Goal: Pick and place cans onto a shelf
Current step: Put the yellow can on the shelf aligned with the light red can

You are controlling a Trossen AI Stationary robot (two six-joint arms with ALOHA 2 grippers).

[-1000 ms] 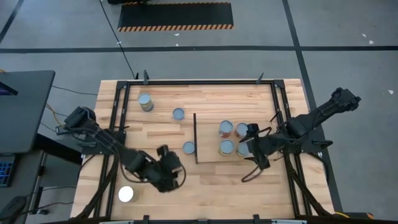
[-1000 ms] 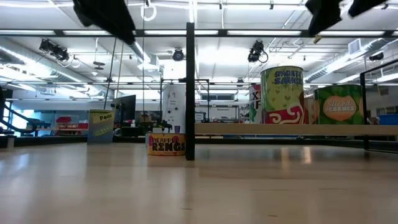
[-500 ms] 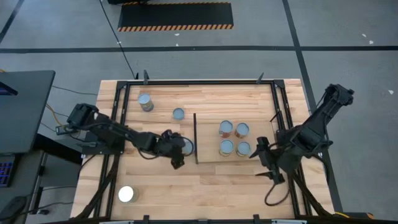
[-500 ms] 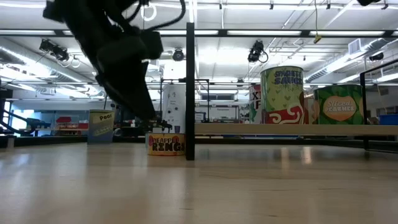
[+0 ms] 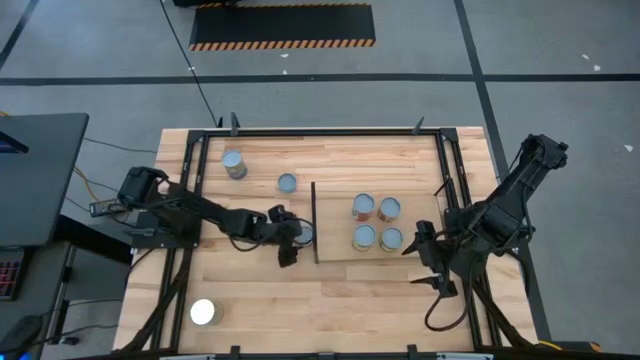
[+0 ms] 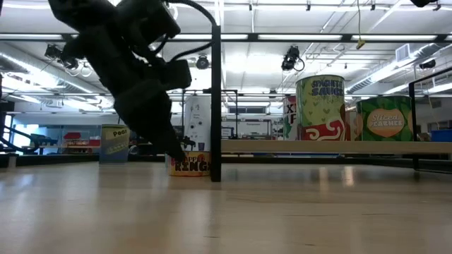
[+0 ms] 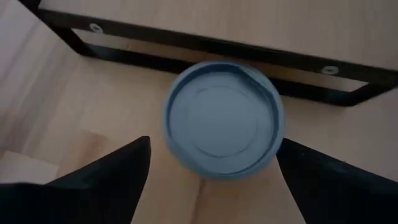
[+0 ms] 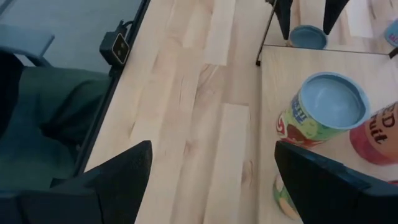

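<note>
My left gripper (image 5: 292,241) stands open over a small blue-topped can (image 7: 224,121), one finger on each side of it without touching. That can (image 6: 191,165) stands on its base on the table, just left of the shelf's dark upright strip (image 5: 315,222). The pale shelf (image 5: 340,245) carries several cans (image 5: 363,206). Two more cans (image 5: 233,163) (image 5: 287,183) stand at the far left, and a glaring white one (image 5: 203,312) stands near the front left. My right gripper (image 5: 420,250) hangs open with nothing in it, at the shelf's near right corner.
A black metal frame (image 5: 190,180) runs along the table's left, far and right sides. In the right wrist view a green-and-yellow can (image 8: 326,109) and a red one (image 8: 379,134) stand close to the shelf's edge. Bare planks (image 5: 350,300) lie along the near side.
My left gripper has gone from the near middle of the table toward the far edge and the shelf's strip, and has come down over the can there. My right gripper has drawn back from the cans on the shelf toward the table's near edge.
</note>
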